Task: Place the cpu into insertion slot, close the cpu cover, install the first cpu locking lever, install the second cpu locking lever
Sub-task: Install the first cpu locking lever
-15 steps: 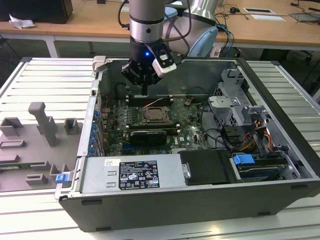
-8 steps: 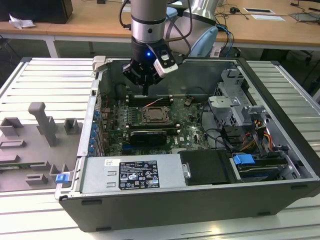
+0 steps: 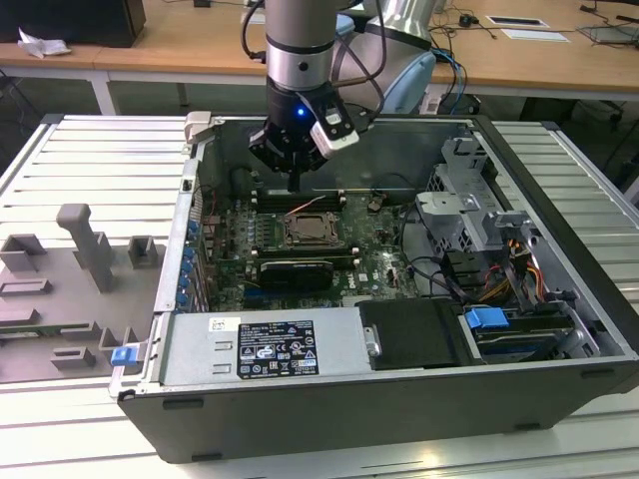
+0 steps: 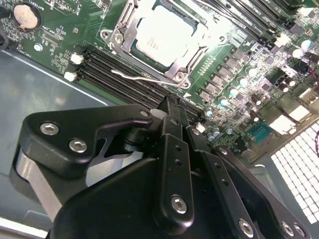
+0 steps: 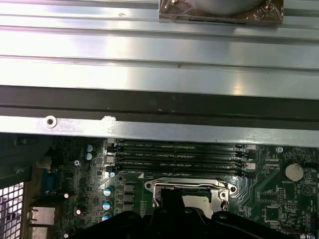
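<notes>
The cpu (image 4: 162, 35), a pale square chip, sits in the insertion slot (image 3: 311, 231) on the green board. The silver cpu cover (image 4: 197, 50) lies flat around the chip's edges. A thin wire locking lever (image 4: 142, 77) runs along the socket's side that faces the memory slots; I cannot tell whether it is latched. My gripper (image 4: 171, 103) hovers just above the memory slots beside the socket, its black fingers shut with nothing between them. In the exterior view the gripper (image 3: 295, 186) hangs inside the open case, just behind the socket. The first wrist view shows the chip (image 5: 198, 201) beyond the gripper's black body.
Long black memory slots (image 5: 179, 154) lie between the socket and the case wall (image 5: 159, 74). A black expansion card (image 3: 297, 271) and a grey labelled box (image 3: 265, 346) sit in front of the socket. A drive cage with cables (image 3: 464, 215) fills the exterior view's right.
</notes>
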Action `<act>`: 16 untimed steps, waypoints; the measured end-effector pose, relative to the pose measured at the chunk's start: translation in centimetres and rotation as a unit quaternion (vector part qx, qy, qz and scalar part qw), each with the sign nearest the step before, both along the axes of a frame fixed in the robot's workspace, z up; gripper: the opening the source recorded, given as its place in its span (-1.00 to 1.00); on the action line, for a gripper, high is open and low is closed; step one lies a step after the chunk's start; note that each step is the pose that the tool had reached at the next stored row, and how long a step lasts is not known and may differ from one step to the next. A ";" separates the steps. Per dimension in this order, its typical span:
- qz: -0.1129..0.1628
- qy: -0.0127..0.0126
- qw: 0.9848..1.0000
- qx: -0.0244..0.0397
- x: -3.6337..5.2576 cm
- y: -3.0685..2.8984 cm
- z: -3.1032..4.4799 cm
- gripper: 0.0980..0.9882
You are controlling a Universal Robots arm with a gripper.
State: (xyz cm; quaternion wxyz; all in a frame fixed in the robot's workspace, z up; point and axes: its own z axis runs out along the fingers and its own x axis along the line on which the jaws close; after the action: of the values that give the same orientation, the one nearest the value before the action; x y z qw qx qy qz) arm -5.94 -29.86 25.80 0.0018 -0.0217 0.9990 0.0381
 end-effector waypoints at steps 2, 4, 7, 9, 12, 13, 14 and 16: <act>0.000 -0.005 1.000 0.000 0.01 0.00 -0.20 -0.98; 0.000 -0.007 1.000 0.000 0.02 0.00 -0.49 -0.98; 0.000 -0.010 1.000 0.000 0.01 0.00 -0.92 -0.98; 0.000 -0.014 1.000 0.001 0.00 -0.01 -1.11 -0.98; 0.000 -0.019 1.000 0.005 0.01 -0.01 -1.41 -0.98; 0.000 -0.019 1.000 0.005 0.02 -0.01 -1.54 -0.98; 0.000 -0.019 1.000 0.005 0.03 -0.01 -1.66 -0.98; 0.000 -0.019 1.000 0.005 0.03 -0.01 -1.84 -0.98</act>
State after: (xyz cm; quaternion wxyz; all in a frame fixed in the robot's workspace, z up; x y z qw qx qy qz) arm -5.90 -29.87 23.96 0.0210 -0.0226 0.9986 0.0430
